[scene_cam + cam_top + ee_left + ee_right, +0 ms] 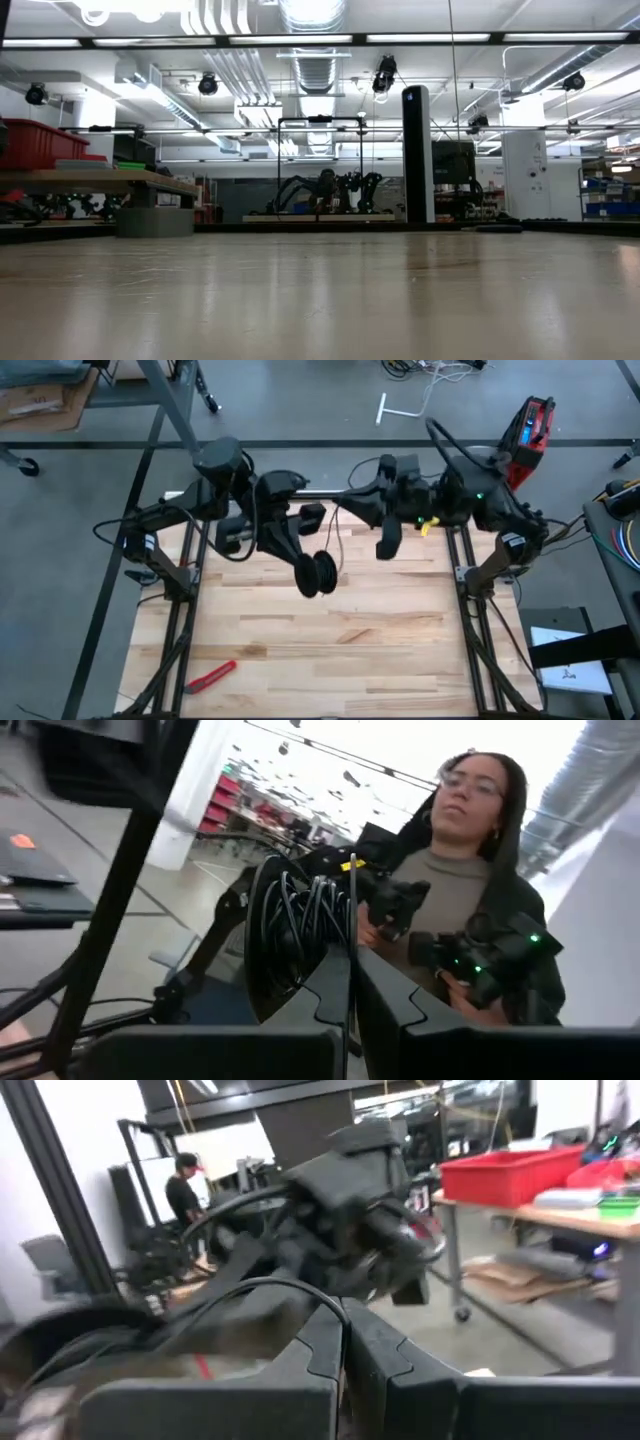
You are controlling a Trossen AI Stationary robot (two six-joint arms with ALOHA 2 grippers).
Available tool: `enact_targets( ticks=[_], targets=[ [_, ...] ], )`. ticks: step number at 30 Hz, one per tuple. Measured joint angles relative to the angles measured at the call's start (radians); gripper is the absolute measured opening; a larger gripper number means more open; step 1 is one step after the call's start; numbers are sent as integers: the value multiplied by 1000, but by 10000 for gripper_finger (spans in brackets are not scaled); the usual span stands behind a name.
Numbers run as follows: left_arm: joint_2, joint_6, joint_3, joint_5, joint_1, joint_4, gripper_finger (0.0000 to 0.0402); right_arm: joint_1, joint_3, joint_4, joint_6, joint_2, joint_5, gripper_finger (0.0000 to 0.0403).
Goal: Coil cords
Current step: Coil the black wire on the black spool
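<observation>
The left gripper [318, 573] pinches the reel [322, 572] high up, near the picture's middle. The right gripper [385, 546] pinches the cord [334, 538] beside it. A hard pull could snap the thin cord or tug it loose.

A robotics lab: exposed ceiling ducts [315, 60], other robot arms [325, 190] on benches, red storage bins [510, 1175]
</observation>
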Motion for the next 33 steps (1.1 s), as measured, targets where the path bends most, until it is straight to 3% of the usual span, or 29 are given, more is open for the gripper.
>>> enact_targets(
  ticks=[6, 14, 18, 22, 27, 33],
  targets=[
    [22, 12, 0, 11, -50, 52, 0, -90, 2, -149, 213, 12, -128, 0],
    [41, -10, -2, 42, -71, 335, 0, -123, 1, -331, 330, 48, -305, 0],
    [41, 73, -2, -26, -63, 378, 0, -107, -2, -294, 308, 72, -408, 0],
    [35, 163, 0, -160, -43, 388, 0, -95, -2, -213, 294, 91, -495, 0],
    [33, 159, 3, -312, 17, 365, 0, -81, 0, -207, 273, 91, -484, 0],
    [0, 117, 3, -340, 103, 155, 0, -35, 0, -266, 255, 39, -307, 0]
  ],
)
